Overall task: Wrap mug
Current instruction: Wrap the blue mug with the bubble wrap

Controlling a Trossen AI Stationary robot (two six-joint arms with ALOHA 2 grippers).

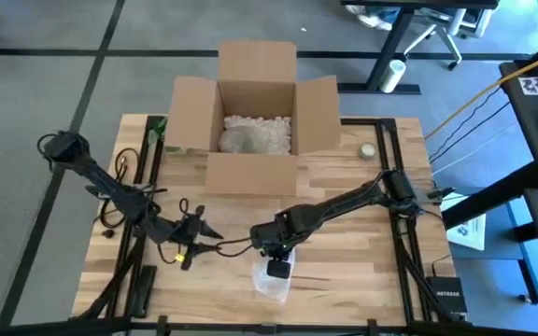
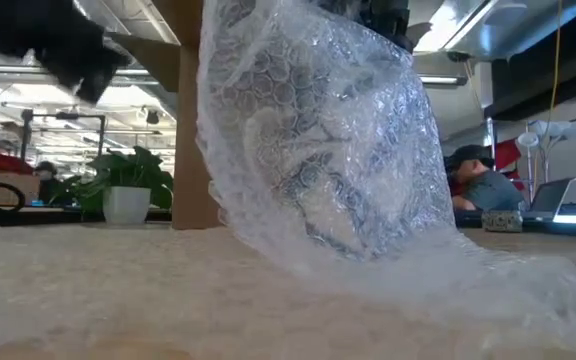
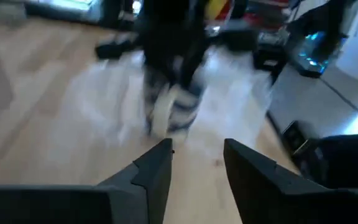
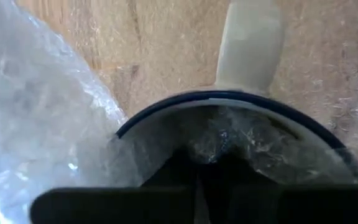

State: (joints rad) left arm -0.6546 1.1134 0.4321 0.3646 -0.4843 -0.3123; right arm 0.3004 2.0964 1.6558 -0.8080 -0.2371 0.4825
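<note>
Mug at the table's front edge, half-swathed in bubble wrap under the right arm.

The wooden table (image 1: 362, 238) carries an open cardboard box (image 1: 257, 112) at the back; the bubble wrap (image 2: 318, 140) rises around the mug (image 4: 229, 134) near the front; the right gripper (image 1: 278, 264) reaches into the mug, its fingers closed on the bubble wrap inside; the left gripper (image 3: 197, 165) waits just beside, fingers slightly apart, empty.

An open cardboard box (image 1: 258, 117) sits at the table's (image 1: 344, 271) far edge. Nearer, at the front centre, the mug (image 1: 278, 269) rests on bubble wrap (image 1: 271, 283), under my right gripper (image 1: 278, 259). My left gripper (image 1: 208, 233) lies just left.
</note>
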